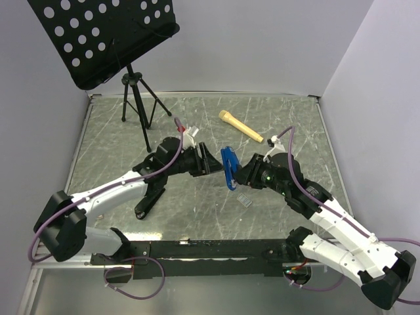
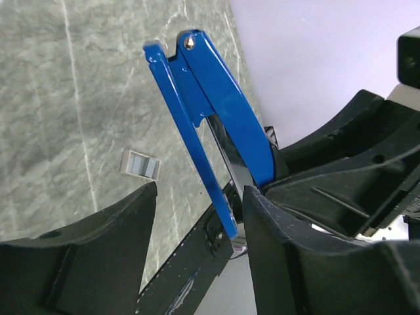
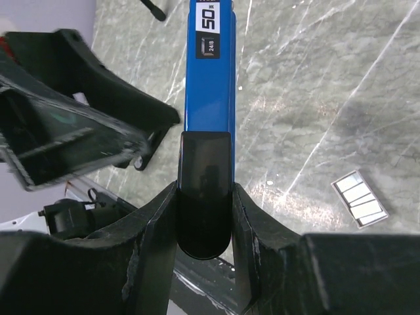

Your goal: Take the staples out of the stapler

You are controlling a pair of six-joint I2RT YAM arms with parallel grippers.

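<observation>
Top external view: a grey, marble-patterned surface [image 1: 302,118] with pale streaks fills the middle of the frame, closed in by plain white walls [image 1: 262,46]. A black perforated music stand [image 1: 105,36] on a tripod sits at upper left, and a tan handle [image 1: 241,126] lies above centre. The stapler [image 1: 228,167], blue with a black end, is lifted off the surface at the frame's centre. The right claw [image 1: 241,172] is clamped on that black end. The left claw [image 1: 209,159] stands parted, its fingers just short of the stapler's hinged arms. The staples [image 1: 245,200] lie flat just below the stapler, apart from both claws.
</observation>
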